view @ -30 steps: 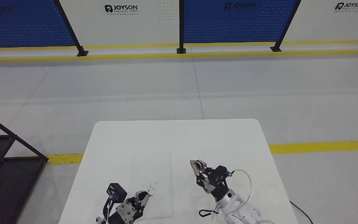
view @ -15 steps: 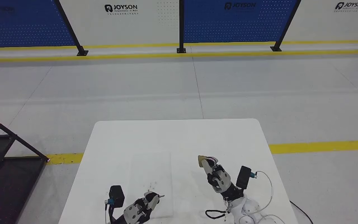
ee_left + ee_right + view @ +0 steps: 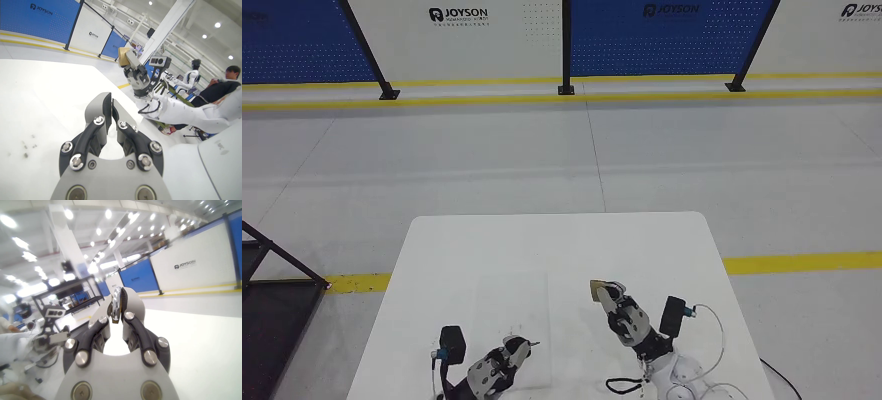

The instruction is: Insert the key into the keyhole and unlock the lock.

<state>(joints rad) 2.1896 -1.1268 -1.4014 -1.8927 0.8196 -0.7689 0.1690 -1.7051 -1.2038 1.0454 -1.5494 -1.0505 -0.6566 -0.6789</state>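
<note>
My right gripper (image 3: 603, 293) is shut on a brass padlock (image 3: 597, 289) and holds it up above the white table (image 3: 492, 250), right of its middle. In the right wrist view the lock's shiny shackle (image 3: 116, 306) sits between the pads. From the left wrist view the brass lock body (image 3: 123, 56) sticks out past the right gripper's fingers (image 3: 132, 58). My left gripper (image 3: 523, 347) is near the table's front edge, left of the lock. Its pads (image 3: 106, 106) are pressed together (image 3: 112, 102). A thin dark tip, apparently the key (image 3: 532, 344), pokes out of it toward the lock.
Several small dark specks (image 3: 28, 145) mark the table in front of the left gripper. A loose cable (image 3: 712, 325) loops beside the right arm near the table's right edge. A black rack (image 3: 262, 290) stands off the table's left side.
The right wrist has turned and lifted the padlock higher above the table. The left gripper has shifted slightly right, still shut.
</note>
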